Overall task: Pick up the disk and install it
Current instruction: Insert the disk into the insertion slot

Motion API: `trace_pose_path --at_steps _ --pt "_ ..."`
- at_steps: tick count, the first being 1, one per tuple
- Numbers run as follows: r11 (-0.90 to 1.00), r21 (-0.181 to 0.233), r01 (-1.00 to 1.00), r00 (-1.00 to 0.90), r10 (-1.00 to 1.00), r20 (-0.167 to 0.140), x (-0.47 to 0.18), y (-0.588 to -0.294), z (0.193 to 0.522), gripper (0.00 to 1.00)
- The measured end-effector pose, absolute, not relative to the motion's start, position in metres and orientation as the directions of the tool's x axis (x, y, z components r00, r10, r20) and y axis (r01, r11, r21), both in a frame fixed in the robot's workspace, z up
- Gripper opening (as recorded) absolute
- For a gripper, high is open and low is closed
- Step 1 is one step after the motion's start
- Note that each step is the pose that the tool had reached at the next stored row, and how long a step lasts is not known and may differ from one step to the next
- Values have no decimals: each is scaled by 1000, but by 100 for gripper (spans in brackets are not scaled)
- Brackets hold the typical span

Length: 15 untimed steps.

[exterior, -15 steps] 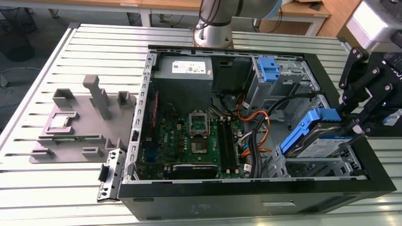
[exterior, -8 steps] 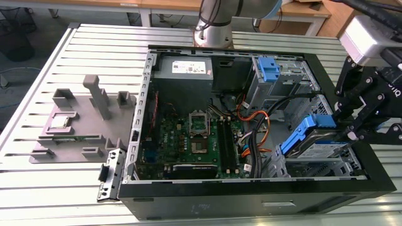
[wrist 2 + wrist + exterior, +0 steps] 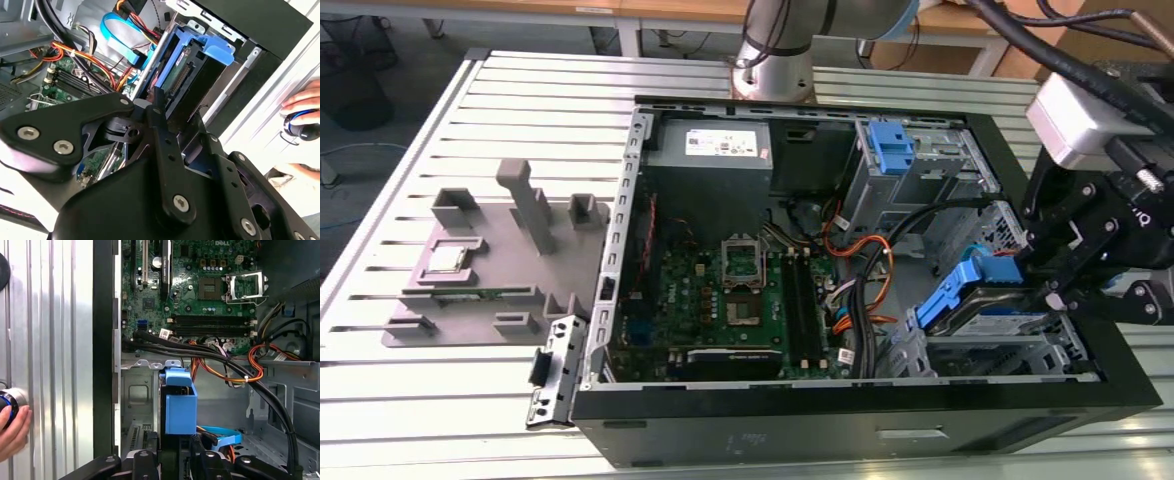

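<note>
The disk is a silver drive in blue rails with a blue handle end. It sits tilted, partly inside the metal drive cage at the exterior view's lower right of the open computer case. My gripper reaches in from the exterior view's right and is shut on the disk close to the handle. In the second wrist view a black finger lies against the disk's edge. In the first wrist view the gripper holds the disk from below its blue handle.
A lone blue bracket sits in the upper bay, beside the grey power supply. The motherboard and bundled cables lie close to the cage. A grey fixture stands on the slatted table. A person's hand rests on a knob outside the case.
</note>
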<state>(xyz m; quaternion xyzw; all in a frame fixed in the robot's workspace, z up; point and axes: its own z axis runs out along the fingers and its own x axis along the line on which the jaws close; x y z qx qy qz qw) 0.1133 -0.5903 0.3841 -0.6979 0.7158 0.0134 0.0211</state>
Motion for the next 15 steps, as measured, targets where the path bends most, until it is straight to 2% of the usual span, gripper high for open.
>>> trace_pose_path --at_steps 15 --pt "26 -10 -1000 -25 -998 -49 113 -595 365 35"
